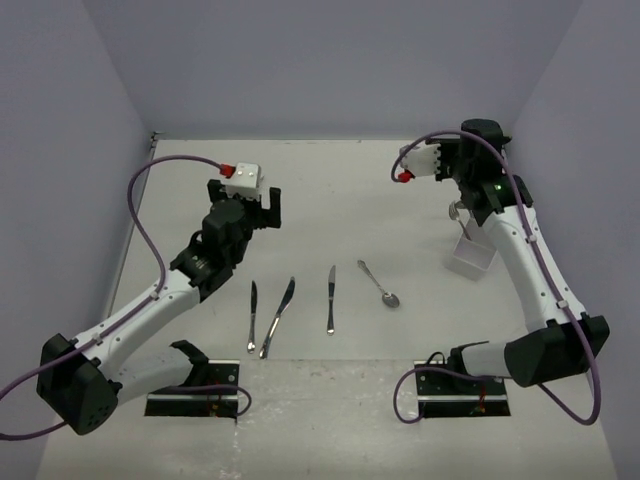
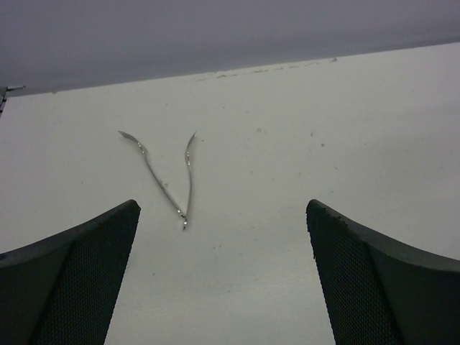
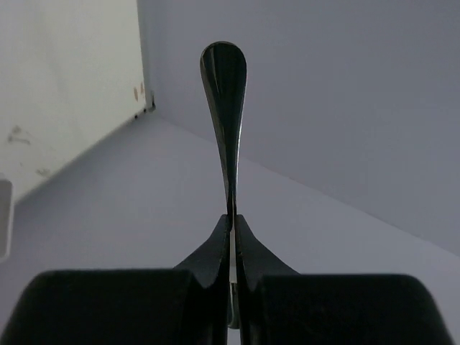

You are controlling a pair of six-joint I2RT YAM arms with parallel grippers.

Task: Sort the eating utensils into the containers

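Note:
Three table knives [image 1: 251, 315], [image 1: 278, 317], [image 1: 330, 298] and a spoon [image 1: 379, 284] lie on the white table in front of the arms. My left gripper [image 1: 255, 205] hangs open and empty above the table behind the knives. In the left wrist view, two slim utensils [image 2: 188, 176] lie in a V beyond its open fingers [image 2: 223, 208]. My right gripper [image 1: 468, 139] is shut on a silver utensil [image 1: 456, 212] and holds it at a slant behind the translucent container [image 1: 470, 262]. In the right wrist view, the utensil's rounded end [image 3: 224, 79] sticks out past the closed fingertips [image 3: 231, 219].
Purple-grey walls close in the table at the left, back and right. The container stands close to the right wall. The two arm bases [image 1: 195, 400], [image 1: 465, 400] sit at the near edge, with purple cables looping off both arms.

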